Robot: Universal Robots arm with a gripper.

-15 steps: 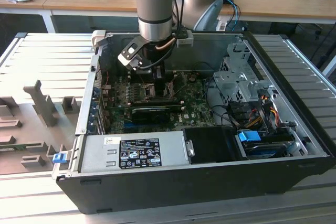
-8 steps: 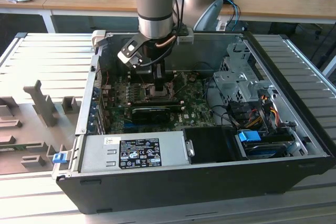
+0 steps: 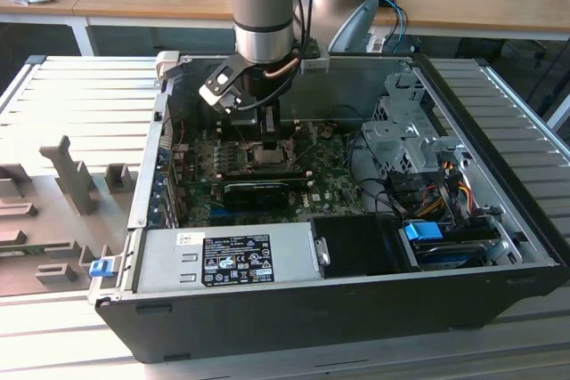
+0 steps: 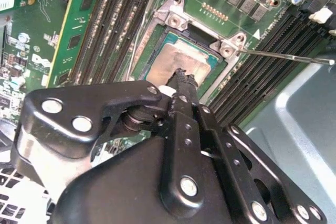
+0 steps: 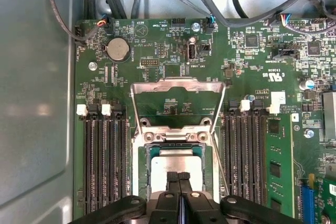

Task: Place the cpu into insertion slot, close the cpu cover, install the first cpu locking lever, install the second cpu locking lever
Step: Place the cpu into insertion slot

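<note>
The arm stands over the open black computer case (image 3: 499,255), which lies on a ribbed grey table (image 3: 71,86). The gripper (image 3: 267,133) reaches down to the green board in the middle of the case. In the first wrist view the two black fingers (image 5: 172,181) are pressed together with only a thin line between them. They grasp nothing, and their tips meet the top of the cpu (image 5: 176,162). The cpu is a flat square with a matt silver-grey metal top, and it lies level inside the insertion slot (image 5: 173,148), a dark square socket with bright metal brackets at its corners. In the second wrist view the metal top looks a little dull and smeared under the fingertip. The cpu cover (image 5: 178,84), a thin metal frame with a large square window, is folded back open, and green board is seen through the window. A thin steel rod (image 4: 286,56) sticks out from one corner of the socket, over the long black memory slots (image 5: 105,161). A round shiny coin battery (image 5: 118,50) sits beyond the cover
</note>
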